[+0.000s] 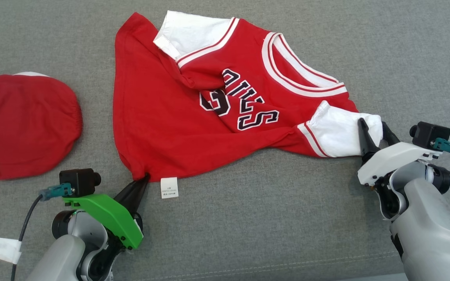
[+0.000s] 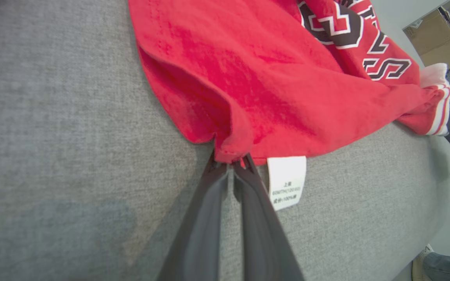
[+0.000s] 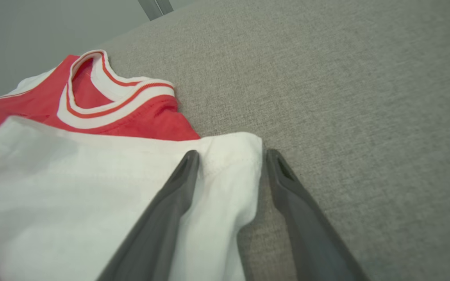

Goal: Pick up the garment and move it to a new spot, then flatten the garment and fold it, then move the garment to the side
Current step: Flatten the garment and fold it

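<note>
Now | cushion [image 1: 248,218] is taken up centrally by the rumpled jersey [image 1: 162,128] | hem corner [image 2: 229,154] is pinched tight by left gripper [image 1: 144,179], likely so it can be pulled flat | sleeve [image 1: 338,136] is straddled by right gripper [image 1: 372,125], fingers spread, not yet clamped.

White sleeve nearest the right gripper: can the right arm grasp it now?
Probably yes: the right gripper is open and the edge of the white sleeve lies between its jaws; nothing blocks it.

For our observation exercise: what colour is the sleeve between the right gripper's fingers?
White. The sleeve shows best in the right wrist view.
</note>
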{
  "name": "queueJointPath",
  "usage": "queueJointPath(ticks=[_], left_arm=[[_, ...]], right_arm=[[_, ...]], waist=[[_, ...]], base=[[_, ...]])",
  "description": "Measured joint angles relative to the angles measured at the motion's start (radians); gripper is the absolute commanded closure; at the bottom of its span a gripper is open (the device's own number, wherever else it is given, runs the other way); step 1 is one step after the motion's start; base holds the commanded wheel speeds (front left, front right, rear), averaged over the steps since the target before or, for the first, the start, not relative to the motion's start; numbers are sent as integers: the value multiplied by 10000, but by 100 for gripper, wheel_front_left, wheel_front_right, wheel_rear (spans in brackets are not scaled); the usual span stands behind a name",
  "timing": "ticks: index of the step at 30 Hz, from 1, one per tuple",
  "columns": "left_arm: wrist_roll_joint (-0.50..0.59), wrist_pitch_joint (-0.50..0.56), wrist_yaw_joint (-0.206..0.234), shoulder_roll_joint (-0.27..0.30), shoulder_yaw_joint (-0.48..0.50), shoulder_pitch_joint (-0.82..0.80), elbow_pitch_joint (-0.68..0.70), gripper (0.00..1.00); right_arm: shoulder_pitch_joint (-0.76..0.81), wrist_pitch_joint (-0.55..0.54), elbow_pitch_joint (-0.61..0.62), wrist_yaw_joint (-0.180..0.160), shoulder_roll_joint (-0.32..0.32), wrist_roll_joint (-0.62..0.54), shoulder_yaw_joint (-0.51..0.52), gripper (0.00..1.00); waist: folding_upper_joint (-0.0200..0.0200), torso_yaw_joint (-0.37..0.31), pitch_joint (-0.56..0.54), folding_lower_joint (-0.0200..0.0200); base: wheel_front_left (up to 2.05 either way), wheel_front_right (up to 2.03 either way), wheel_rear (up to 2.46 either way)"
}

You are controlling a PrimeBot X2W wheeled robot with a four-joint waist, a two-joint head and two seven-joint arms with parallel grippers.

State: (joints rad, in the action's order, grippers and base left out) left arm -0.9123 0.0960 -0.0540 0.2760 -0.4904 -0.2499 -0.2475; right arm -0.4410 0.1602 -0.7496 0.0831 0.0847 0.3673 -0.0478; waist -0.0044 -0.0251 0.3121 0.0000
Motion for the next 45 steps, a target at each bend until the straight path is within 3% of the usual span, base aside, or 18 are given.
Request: queueJointPath(ticks=[1, 2, 3, 5, 12, 19, 27, 33, 38, 41, 45], left_arm=[[0, 0, 0, 2, 2, -1, 0, 100], [0, 0, 0, 2, 2, -2, -2, 100], [0, 0, -2, 8, 2, -3, -2, 100], [0, -2, -40, 15, 10, -5, -8, 100], [-40, -90, -92, 52, 82, -5, -4, 100], [-58, 21, -268, 462, 196, -401, 633, 100], [84, 809, -397, 1519, 554, -2166, 1923, 100], [-617, 1492, -426, 1925, 1200, -2696, 2709, 100], [-1515, 2042, -424, 2203, 1684, -2693, 3534, 100], [-2151, 2389, -309, 2255, 1927, -2641, 4171, 100], [-3007, 2846, 40, 2428, 2341, -2572, 5043, 100]], right_arm=[[-24, -15, -13, 19, 2, 31, 0, 70], [-31, -13, -19, 48, -2, 36, -2, 70], [-41, -13, -25, 52, -17, 36, -10, 83], [-70, -10, -25, 136, -65, 36, -54, 100], [-253, 153, 105, 221, 63, -17, -290, 100], [-1040, 148, 1016, 345, 506, -127, -765, 100], [-2689, -679, 2518, 407, 1371, -163, -1546, 100], [-2971, -1379, 3787, 405, 1559, 566, -2537, 100], [-2931, -1720, 5009, 405, 1751, 1461, -2792, 100], [-2760, -1944, 5883, 405, 2042, 2006, -2621, 100], [-2520, -2192, 7076, 405, 2782, 2560, -1473, 100]], waist=[[0, 1, 3, 0], [0, 0, 3, 0], [0, -2, 1, 0], [0, -11, -11, 0], [0, -70, -254, 0], [0, -111, -645, 0], [0, -85, -1179, 0], [0, -140, -1674, 0], [0, -351, -2041, 0], [0, -564, -2196, 0], [0, -875, -2300, 0]], base=[[0, 0, 0], [0, 0, 0], [0, 0, 0], [0, 0, 0], [0, 0, 0], [0, 0, 0], [0, 0, 0], [0, 0, 0], [0, 0, 0], [0, 0, 0], [0, 0, 0]])
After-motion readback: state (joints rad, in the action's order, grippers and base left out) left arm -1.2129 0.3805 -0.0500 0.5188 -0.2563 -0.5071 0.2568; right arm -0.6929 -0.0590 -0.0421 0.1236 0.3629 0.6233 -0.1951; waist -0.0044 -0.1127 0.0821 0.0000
